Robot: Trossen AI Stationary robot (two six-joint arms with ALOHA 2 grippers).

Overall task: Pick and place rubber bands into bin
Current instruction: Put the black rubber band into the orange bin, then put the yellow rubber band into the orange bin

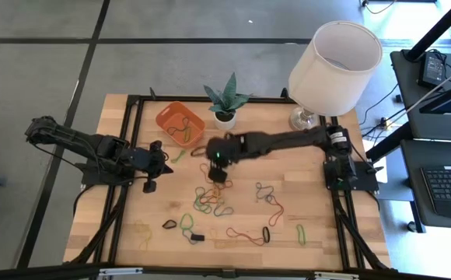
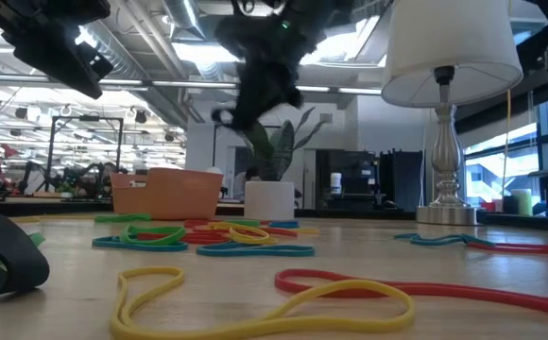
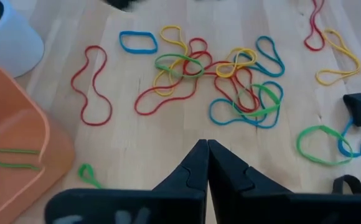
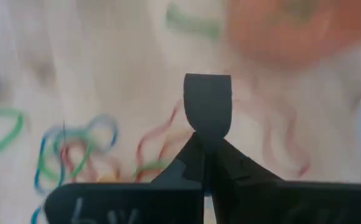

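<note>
The orange bin [image 1: 180, 122] sits near the table's far edge with a few bands inside; it also shows in the left wrist view [image 3: 12, 146] and the low view [image 2: 165, 192]. Coloured rubber bands [image 1: 210, 201] lie scattered over the middle and near part of the table [image 3: 230, 81]. My right gripper [image 1: 218, 165] hangs raised over the table's middle, just near of the bin, shut on a black rubber band [image 4: 207, 102]. My left gripper [image 3: 206, 149] is shut and holds nothing, to the left of the bin's near corner [image 1: 163, 159]. My right gripper pinches a black rubber band [image 4: 207, 102] by one end of its loop [image 4: 206, 138], at the fingers' free ends, coming from above. The flattened loop sticks out beyond the fingertips and is lifted clear of the table [image 1: 219, 176].
A small plant in a white pot [image 1: 225, 109] stands right of the bin, and a lamp with a white shade [image 1: 334, 62] at the far right corner. More bands lie toward the near edge [image 1: 245, 233] and the right [image 1: 268, 194]. Black rails frame the table [image 1: 124, 194].
</note>
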